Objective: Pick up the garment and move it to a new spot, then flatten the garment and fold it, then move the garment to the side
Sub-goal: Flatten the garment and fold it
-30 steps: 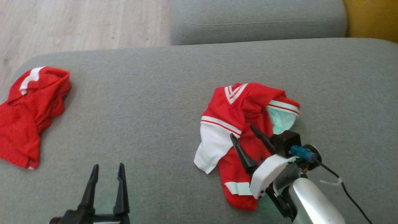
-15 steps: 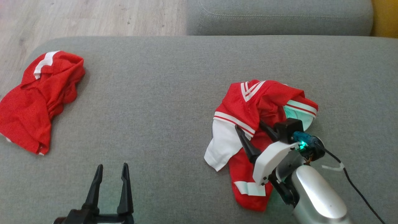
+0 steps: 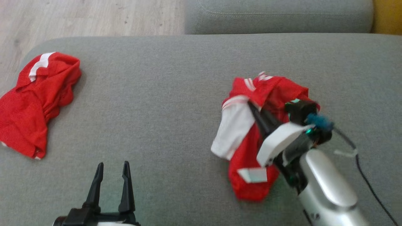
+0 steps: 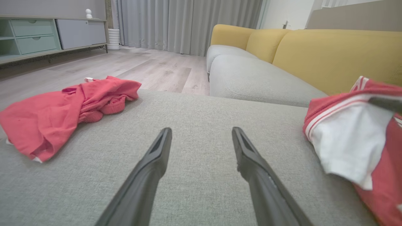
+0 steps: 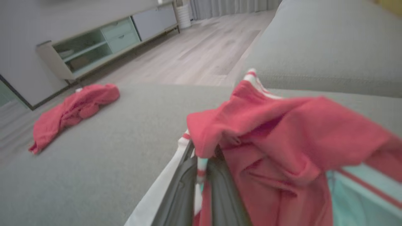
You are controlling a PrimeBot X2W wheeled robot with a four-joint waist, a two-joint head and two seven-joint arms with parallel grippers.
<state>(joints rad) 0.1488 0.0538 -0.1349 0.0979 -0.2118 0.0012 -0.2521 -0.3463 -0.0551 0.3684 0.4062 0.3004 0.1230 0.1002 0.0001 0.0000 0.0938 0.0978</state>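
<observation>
The garment (image 3: 273,91), a red jersey with white sleeve and striped trim, is bunched at the right of the grey sofa cushion (image 3: 157,94). My right gripper (image 3: 255,108) is shut on a fold of it near the white sleeve. In the right wrist view the closed fingers (image 5: 216,182) pinch striped fabric, and the red cloth (image 5: 282,125) drapes over their tips, partly raised. My left gripper (image 3: 113,164) stands open and apart from the garment at the lower left. The left wrist view has it (image 4: 201,130) over bare cushion, the garment (image 4: 348,141) at its right.
A second crumpled red garment (image 3: 34,97) lies at the cushion's left end. Another grey seat (image 3: 276,15) sits behind, with yellow backrests (image 4: 329,53). Wood floor (image 3: 78,15) lies beyond the left edge, with a low cabinet (image 4: 31,34) farther off.
My right gripper has shut on the garment and drawn it up, so the cloth is bunched and narrower. The head camera shifted. The left gripper stays open.
</observation>
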